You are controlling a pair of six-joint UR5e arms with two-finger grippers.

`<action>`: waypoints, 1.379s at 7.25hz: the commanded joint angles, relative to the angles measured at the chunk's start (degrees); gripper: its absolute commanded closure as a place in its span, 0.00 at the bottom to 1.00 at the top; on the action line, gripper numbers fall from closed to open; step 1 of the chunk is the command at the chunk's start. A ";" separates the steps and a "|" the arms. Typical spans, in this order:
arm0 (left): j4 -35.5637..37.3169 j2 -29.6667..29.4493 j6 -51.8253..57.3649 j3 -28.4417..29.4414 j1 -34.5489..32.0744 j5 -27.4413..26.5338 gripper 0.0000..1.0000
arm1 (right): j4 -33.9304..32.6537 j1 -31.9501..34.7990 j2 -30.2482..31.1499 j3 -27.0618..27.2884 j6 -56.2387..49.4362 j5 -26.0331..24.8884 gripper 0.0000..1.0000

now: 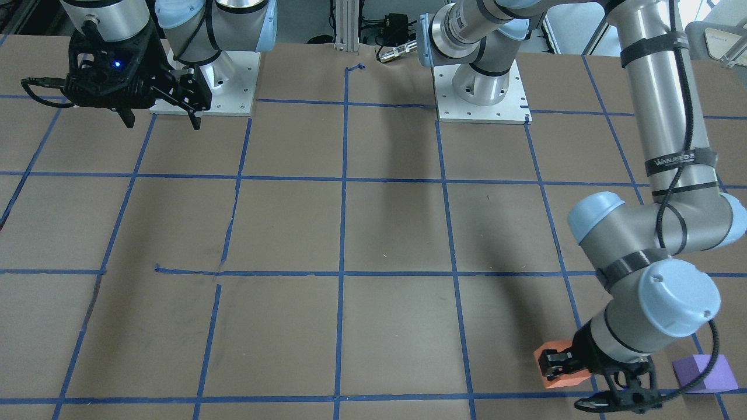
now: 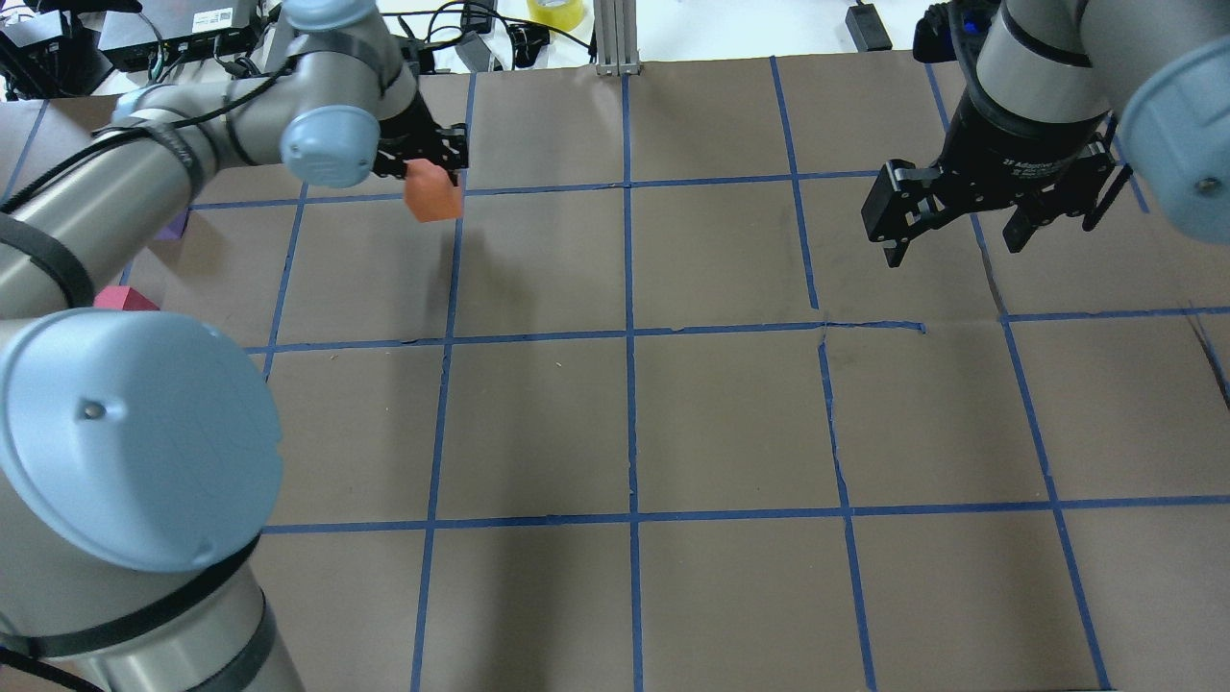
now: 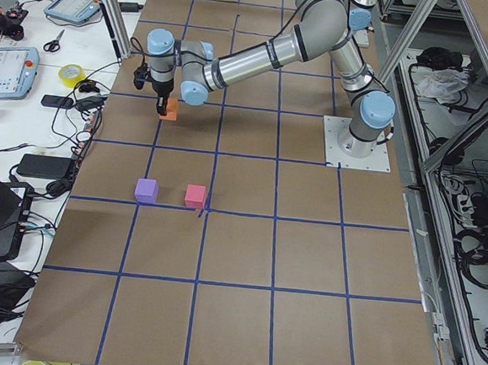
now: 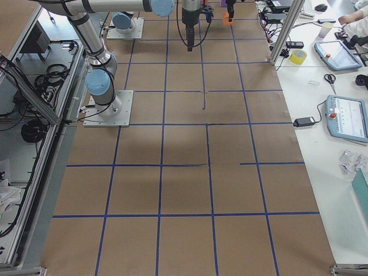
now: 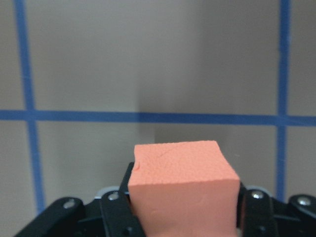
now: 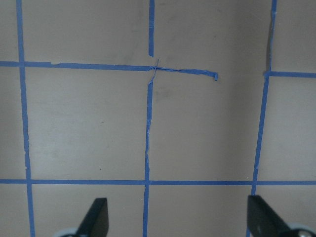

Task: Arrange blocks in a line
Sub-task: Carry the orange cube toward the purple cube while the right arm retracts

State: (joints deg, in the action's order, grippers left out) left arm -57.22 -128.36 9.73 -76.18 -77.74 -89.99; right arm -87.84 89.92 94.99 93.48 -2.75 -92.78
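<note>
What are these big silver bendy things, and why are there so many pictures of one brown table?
They are two robot arms standing on a brown table marked with blue tape squares. Each arm ends in black jaws for pinching things. Four pictures come from cameras fixed around the table: across it, above it, and at each end. The other two come from little cameras on the wrists. The left arm holds an orange foam cube in its jaws. The right arm has its jaws open and empty. A purple foam cube and a pink-red foam cube sit side by side on the table.
</note>
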 commanded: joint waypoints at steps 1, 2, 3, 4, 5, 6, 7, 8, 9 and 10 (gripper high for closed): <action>-0.09 -0.75 2.39 2.26 5.47 -4.30 0.87 | 0.12 -0.01 -0.16 0.12 -0.33 1.29 0.00; -0.70 -0.93 5.88 2.09 8.63 -4.05 0.87 | 0.30 -0.09 -0.16 0.65 -0.41 1.11 0.00; -0.70 -0.14 12.87 1.39 10.57 -4.31 0.87 | 0.30 -0.18 -0.16 0.91 -0.33 1.02 0.00; -1.40 0.39 15.29 1.13 12.77 -4.40 0.87 | 0.30 -0.18 -0.16 0.91 -0.41 0.67 0.00; -1.75 0.39 18.01 0.77 14.96 -4.31 0.87 | 0.30 -0.18 -0.25 1.00 -0.42 0.58 0.00; -1.32 0.39 21.43 0.86 17.33 -3.88 0.87 | 0.30 -0.18 -0.25 1.00 -0.42 0.58 0.00; -1.32 -0.13 21.99 1.29 19.53 -3.35 0.87 | 0.30 -0.18 -0.25 1.00 -0.42 0.50 0.00; -2.19 -0.57 22.08 0.95 20.34 -1.87 0.87 | 0.30 -0.18 -0.33 1.09 -0.42 0.32 0.00; -2.63 -0.84 22.52 1.29 21.04 -1.33 0.87 | 0.30 -0.18 -0.33 1.09 -0.42 0.32 0.00; -2.64 -1.27 22.35 1.47 21.05 -1.24 0.87 | 0.30 -0.18 -0.33 1.09 -0.42 0.32 0.00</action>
State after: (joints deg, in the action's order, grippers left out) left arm -59.61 -129.15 31.97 -74.93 -57.15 -91.68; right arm -87.54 89.74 94.67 94.55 -3.16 -92.43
